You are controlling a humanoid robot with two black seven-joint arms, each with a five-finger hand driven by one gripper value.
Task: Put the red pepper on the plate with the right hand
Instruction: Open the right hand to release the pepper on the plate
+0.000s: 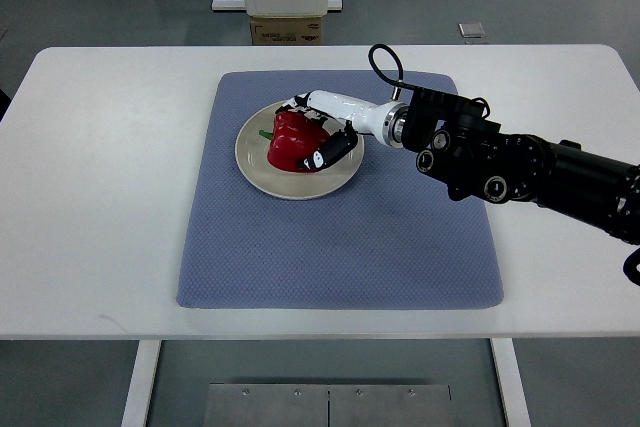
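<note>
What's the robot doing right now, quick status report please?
Right hand closed around red pepper. Pepper over the plate, on blue mat. Left arm out of view. Nothing in the way.

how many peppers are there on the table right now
1. The red pepper sits on the plate on the blue mat, with the right hand wrapped around it. No other shows.

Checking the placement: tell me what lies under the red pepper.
The red bell pepper sits on a round beige plate, itself on a blue-grey mat. The right robot hand covers its right side.
</note>
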